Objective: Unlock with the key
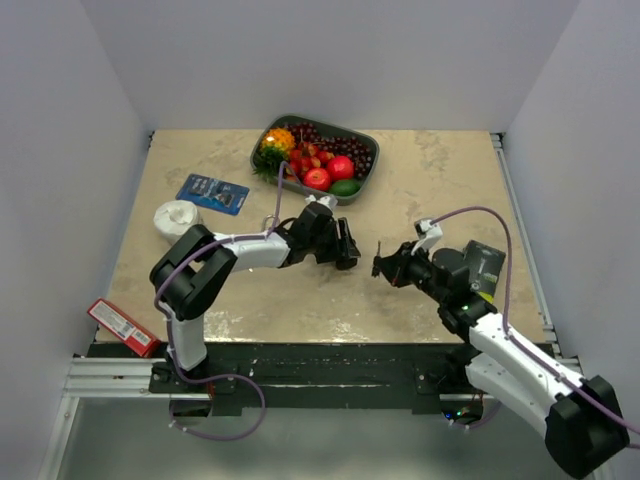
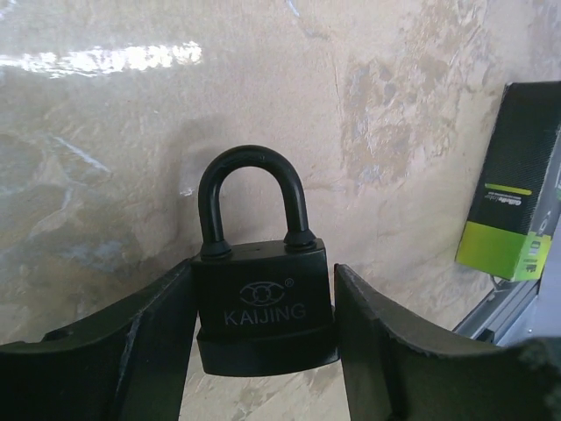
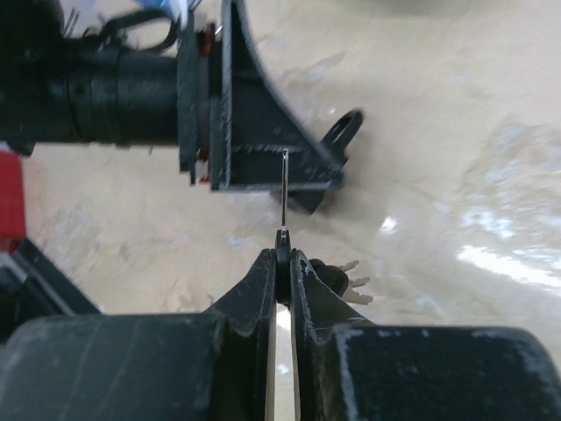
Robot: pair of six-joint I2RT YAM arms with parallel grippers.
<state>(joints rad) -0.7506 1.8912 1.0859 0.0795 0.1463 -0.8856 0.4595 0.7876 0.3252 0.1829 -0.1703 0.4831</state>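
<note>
Fruit (image 1: 322, 165) in tray (image 1: 372, 140), padlock (image 2: 261, 289) in claw (image 2: 263, 272)

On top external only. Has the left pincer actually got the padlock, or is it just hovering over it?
Observer: Got it. The left wrist view shows the padlock squeezed between both fingers of the left pincer.
Operator: Shackle open?
Observer: No. The shackle sits in the body on both legs.
Operator: Right side?
Observer: The right wrist view shows the key pinched edge-on in the right pincer, blade aimed at the left pincer.
</note>
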